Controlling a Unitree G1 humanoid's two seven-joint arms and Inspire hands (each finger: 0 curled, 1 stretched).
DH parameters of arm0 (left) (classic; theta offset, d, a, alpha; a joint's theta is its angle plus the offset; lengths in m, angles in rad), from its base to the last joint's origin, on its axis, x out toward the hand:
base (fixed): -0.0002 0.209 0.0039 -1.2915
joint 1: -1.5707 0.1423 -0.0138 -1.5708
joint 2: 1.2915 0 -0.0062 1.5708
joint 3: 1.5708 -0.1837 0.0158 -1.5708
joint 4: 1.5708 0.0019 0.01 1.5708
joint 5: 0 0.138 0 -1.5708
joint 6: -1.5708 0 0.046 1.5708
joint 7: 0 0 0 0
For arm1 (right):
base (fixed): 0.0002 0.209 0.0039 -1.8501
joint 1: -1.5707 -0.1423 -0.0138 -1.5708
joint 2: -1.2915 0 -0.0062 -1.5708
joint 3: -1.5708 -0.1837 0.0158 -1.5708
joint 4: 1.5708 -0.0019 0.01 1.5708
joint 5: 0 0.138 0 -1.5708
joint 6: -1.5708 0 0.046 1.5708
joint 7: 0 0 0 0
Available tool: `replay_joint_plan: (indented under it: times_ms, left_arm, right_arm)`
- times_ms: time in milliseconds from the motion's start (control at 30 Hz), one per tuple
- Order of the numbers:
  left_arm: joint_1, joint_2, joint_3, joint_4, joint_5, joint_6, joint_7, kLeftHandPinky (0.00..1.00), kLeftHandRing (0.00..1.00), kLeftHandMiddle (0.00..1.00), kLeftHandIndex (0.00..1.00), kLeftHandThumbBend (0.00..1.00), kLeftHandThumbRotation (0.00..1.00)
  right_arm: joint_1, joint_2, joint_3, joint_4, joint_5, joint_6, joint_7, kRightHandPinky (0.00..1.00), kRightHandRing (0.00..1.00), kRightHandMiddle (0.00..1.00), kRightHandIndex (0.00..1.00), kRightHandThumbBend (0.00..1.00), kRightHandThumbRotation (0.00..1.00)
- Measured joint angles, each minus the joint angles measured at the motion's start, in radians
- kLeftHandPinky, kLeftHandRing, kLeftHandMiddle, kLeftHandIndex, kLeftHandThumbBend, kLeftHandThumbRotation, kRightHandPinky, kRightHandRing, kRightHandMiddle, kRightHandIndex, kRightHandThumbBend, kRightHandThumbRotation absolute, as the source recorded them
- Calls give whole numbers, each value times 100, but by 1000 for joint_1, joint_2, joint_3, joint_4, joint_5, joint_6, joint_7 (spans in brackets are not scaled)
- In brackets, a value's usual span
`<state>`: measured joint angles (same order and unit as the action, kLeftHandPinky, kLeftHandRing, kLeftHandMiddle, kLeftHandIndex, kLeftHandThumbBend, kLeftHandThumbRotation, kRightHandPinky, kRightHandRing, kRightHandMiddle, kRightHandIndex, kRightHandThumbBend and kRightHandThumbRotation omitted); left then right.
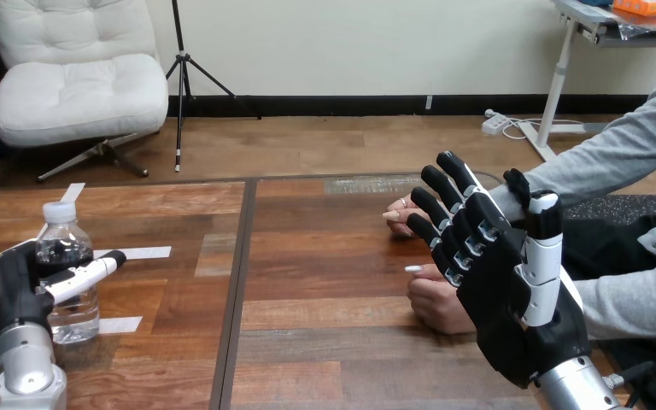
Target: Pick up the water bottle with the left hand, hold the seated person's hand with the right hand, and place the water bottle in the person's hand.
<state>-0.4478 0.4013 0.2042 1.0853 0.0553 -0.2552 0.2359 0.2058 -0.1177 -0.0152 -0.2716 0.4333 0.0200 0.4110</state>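
Note:
A clear water bottle (67, 278) with a white cap stands upright on the wooden table (325, 342) at the left. My left hand (15, 295) is right beside it, its thumb lying straight across the bottle's front and reaching past it; the other fingers are hidden behind. My right hand (512, 299) is raised at the right with its fingers straight and spread, open and holding nothing. Behind it two hands of the person rest on the table: the nearer hand (436, 303) loosely curled, the farther hand (401, 213) too. My right hand partly covers both; I cannot tell whether it touches them.
White tape strips (141, 253) lie on the table near the bottle. A dark seam (237, 290) runs front to back between two tabletop panels. The person's grey sleeves (623, 154) come in from the right edge.

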Motion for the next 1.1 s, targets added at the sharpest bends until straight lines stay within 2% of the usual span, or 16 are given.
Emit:
replay_joint_plan:
  times_ms: [333, 800, 1100]
  left_arm:
    - [25, -5, 1, -32, -2, -27, 5, 38, 42, 46, 46, 78, 0]
    - [89, -31, 3, -180, -7, -59, 1, 38, 41, 45, 44, 76, 0]
    - [134, -46, 4, -286, -14, -60, -21, 37, 40, 44, 43, 77, 0]
  right_arm:
    - [0, -3, 0, 1, -16, -1, 0, 100, 100, 100, 99, 90, 100]
    - [-27, -15, -6, 67, -83, -51, 23, 100, 100, 97, 98, 87, 100]
    - [-57, -50, -14, 136, -128, -86, 39, 100, 100, 97, 98, 86, 100]
